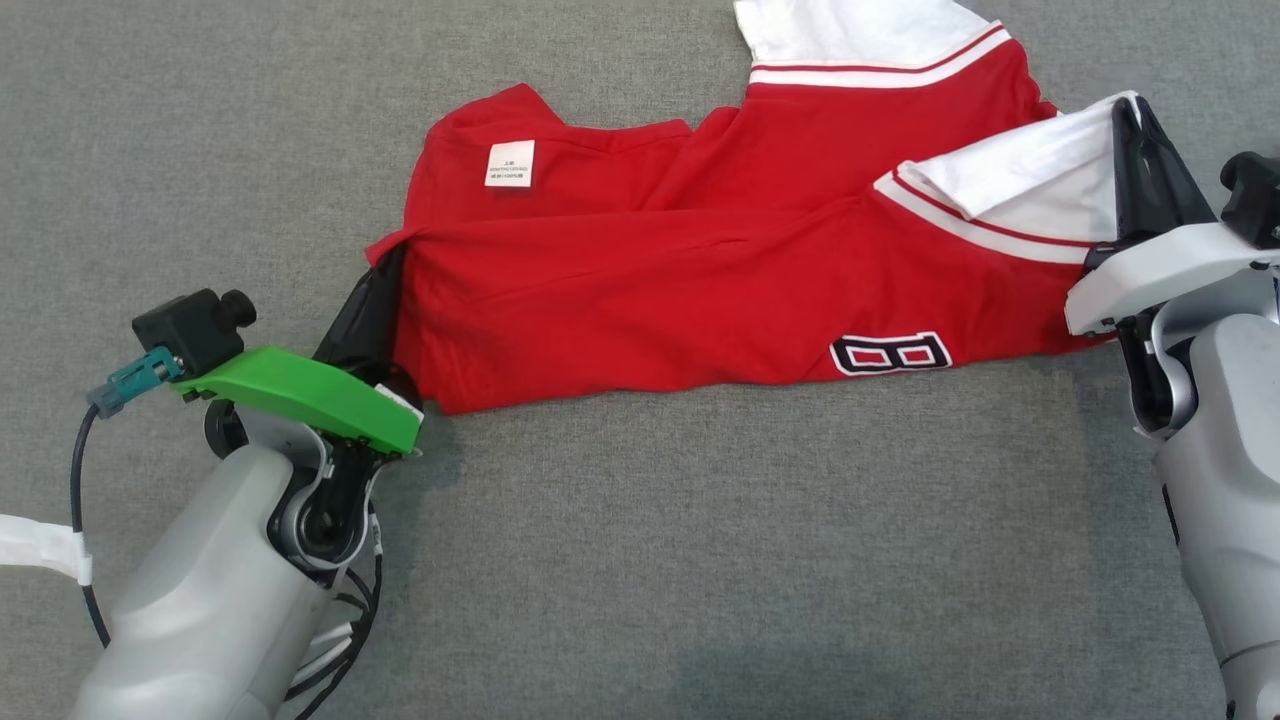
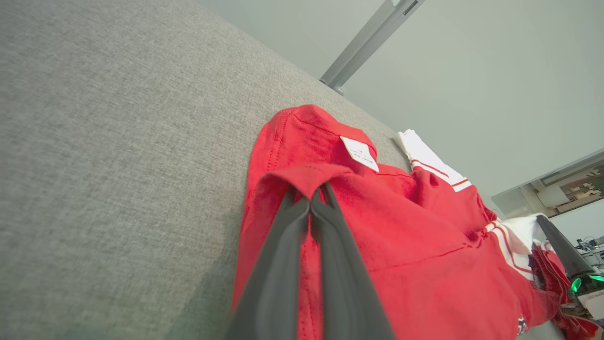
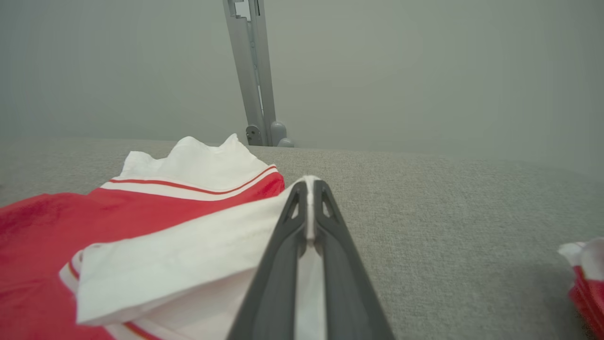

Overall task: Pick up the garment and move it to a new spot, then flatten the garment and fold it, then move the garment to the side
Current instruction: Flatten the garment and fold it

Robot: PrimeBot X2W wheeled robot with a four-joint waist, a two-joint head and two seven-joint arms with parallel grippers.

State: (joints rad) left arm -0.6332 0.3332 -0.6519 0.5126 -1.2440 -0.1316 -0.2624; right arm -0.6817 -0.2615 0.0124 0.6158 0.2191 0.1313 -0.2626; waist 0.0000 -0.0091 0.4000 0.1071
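The garment [image 1: 700, 270] is a red jersey with white sleeves, red stripes and a black "8" patch, lying folded lengthwise across the grey cloth surface. My left gripper [image 1: 385, 262] is shut on its red hem corner at the left end; the left wrist view has both dark fingers pinching that red edge [image 2: 311, 182]. My right gripper [image 1: 1135, 105] is shut on the edge of the white sleeve [image 1: 1030, 185] at the right end, held slightly lifted. In the right wrist view white cloth [image 3: 309, 189] sits between the closed fingers.
Grey fabric surface [image 1: 650, 560] spreads all around the garment, with broad bare room in front and to the left. A grey metal post [image 3: 252, 71] rises behind the far edge. More red and white cloth [image 3: 585, 278] lies at the right edge.
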